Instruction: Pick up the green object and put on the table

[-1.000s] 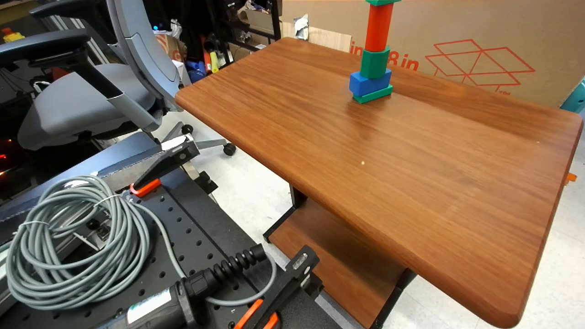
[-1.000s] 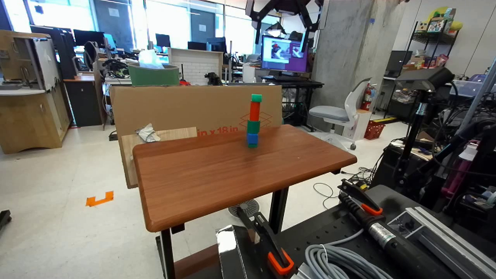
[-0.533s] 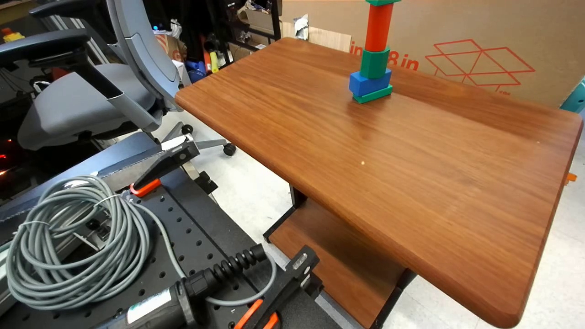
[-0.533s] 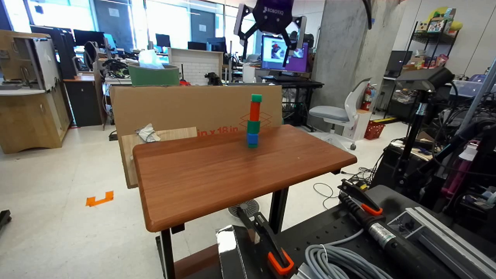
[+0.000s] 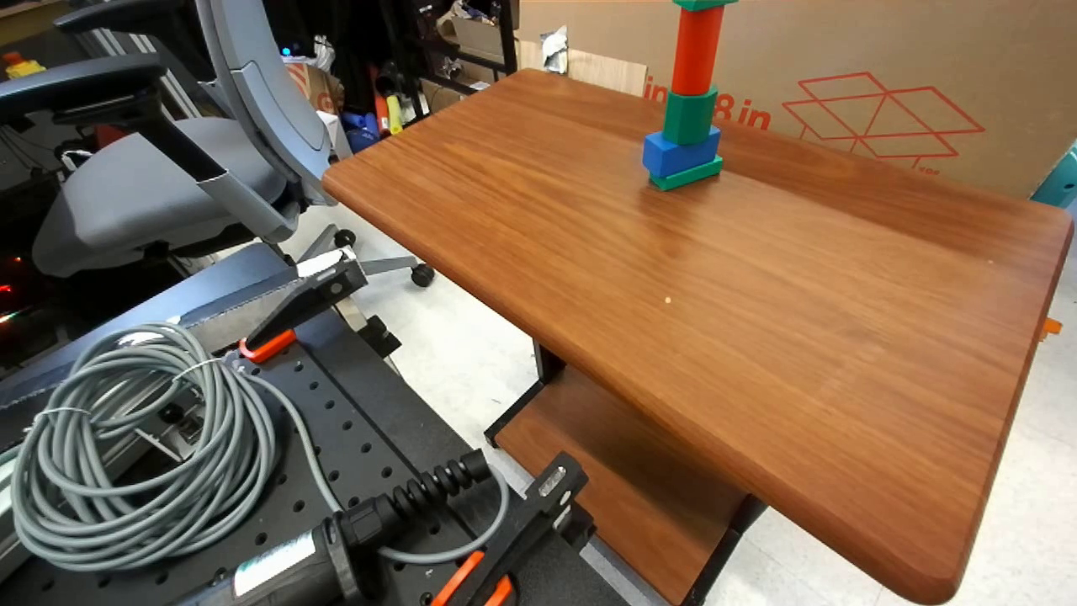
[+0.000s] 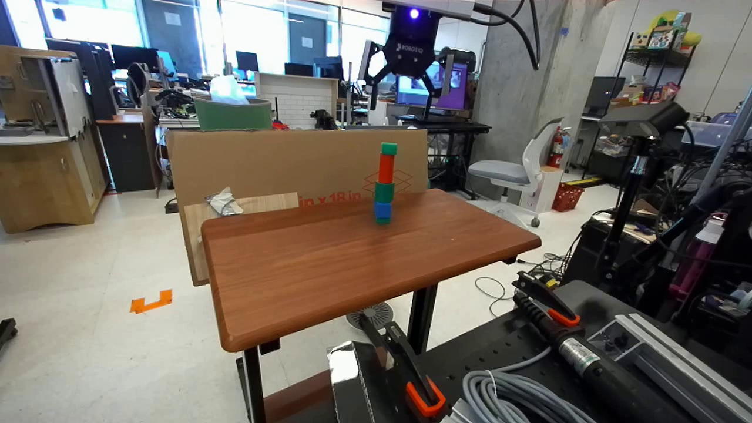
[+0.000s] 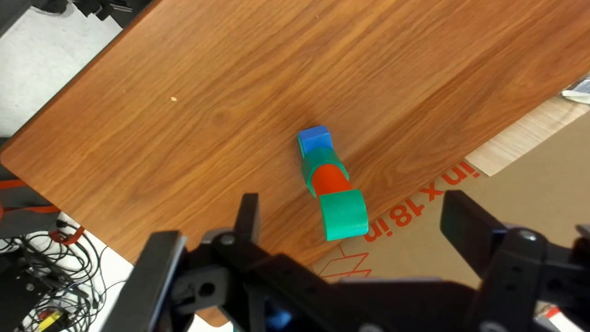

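The green block [image 7: 344,215] sits at the very top of a toy tower [image 6: 384,191], upright on a red column [image 6: 386,168]. Beneath the column come a wider green block [image 5: 691,118], a blue block [image 5: 681,152] and a flat green block [image 5: 688,174], which lies on the table [image 6: 329,276]. The gripper [image 6: 399,113] hangs in the air, higher in the picture than the tower, its two fingers [image 7: 465,226] spread wide apart. In the wrist view the green block shows between them, with a gap on either side; how far it lies from the fingertips I cannot tell. The tower stands near the table's edge that faces a large sheet of cardboard [image 6: 264,158] printed with red lettering, where a pale board [image 6: 267,202] leans too. A tiny light speck [image 5: 668,300] marks the brown wood-grain top. Beside the table is a black bench [image 5: 362,412] dotted with holes, carrying a coil of grey cable [image 5: 248,429] and a dark tool [image 5: 286,568], with black-and-orange clamps [image 5: 311,299] at its edge. A grey chair [image 5: 151,202] stands near one corner of the table.
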Available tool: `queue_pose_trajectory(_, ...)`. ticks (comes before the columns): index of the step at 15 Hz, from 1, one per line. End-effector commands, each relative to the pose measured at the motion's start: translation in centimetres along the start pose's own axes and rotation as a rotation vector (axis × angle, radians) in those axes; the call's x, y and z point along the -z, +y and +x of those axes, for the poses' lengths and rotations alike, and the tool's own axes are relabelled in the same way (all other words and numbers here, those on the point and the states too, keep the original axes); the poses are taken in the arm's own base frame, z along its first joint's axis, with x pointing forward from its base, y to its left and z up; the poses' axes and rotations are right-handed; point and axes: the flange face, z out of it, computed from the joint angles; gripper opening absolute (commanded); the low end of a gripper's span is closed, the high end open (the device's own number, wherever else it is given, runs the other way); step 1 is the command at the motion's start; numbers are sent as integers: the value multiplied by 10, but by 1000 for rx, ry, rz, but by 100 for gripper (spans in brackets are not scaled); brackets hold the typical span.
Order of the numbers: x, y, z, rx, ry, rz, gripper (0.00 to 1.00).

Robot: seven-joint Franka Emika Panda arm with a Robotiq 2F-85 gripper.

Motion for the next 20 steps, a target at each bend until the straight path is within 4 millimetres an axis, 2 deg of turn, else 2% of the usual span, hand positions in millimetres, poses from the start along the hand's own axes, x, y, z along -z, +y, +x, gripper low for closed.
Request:
queue_pose_trajectory(1, -11, -12, 20, 19, -2, -30, 100)
queue_pose_trajectory(9, -42, -35, 27, 80, -40, -100, 100)
queue_pose_trajectory(16, -43, -31, 40, 87, -52, -168, 100)
queue_pose_trajectory(20, -53, -34, 42, 105, -57, -176, 100)
